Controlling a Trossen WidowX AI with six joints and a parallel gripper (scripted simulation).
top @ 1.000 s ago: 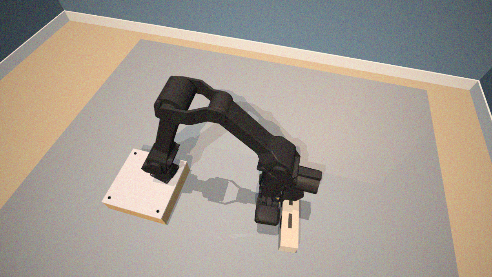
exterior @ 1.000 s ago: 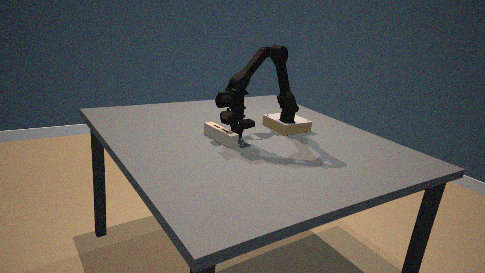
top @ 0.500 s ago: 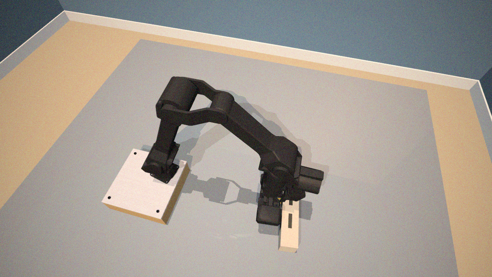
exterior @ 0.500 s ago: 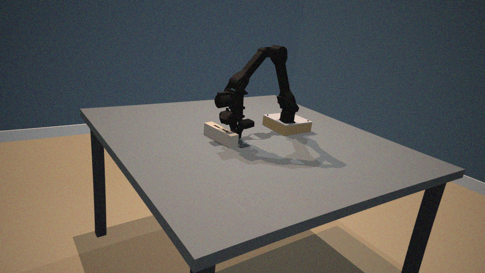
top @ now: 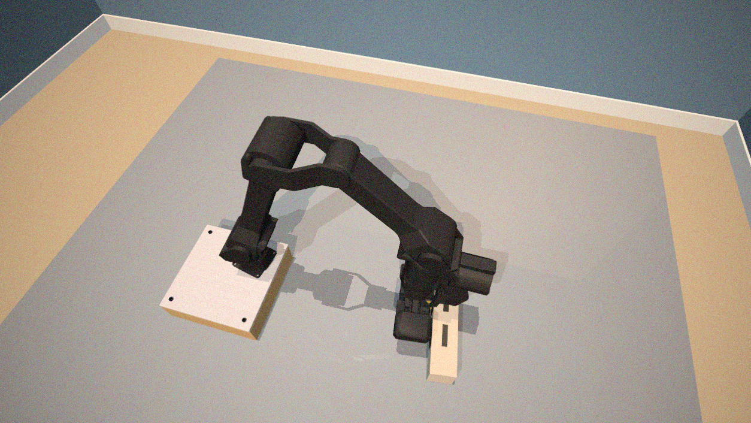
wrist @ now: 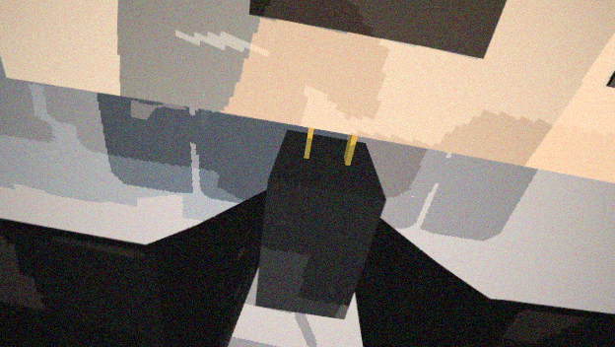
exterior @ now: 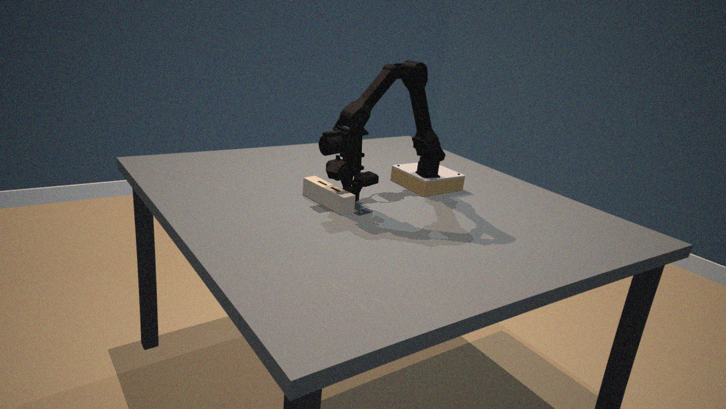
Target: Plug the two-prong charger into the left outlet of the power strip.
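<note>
The black charger is between the fingers of my gripper, which is shut on it. Its two yellow prongs point at the cream power strip. In the wrist view the left prong and the right prong show only near the charger body; their front ends are hidden at the strip's near top edge. A short stretch of both prongs still shows between body and strip. The outlet openings are hidden, so I cannot tell which outlet the prongs face or how deep they are.
The strip's top carries dark rectangular marks, one plain in the top view and the wrist view. The arm's base stands on a white-topped block. Both stand on the grey table.
</note>
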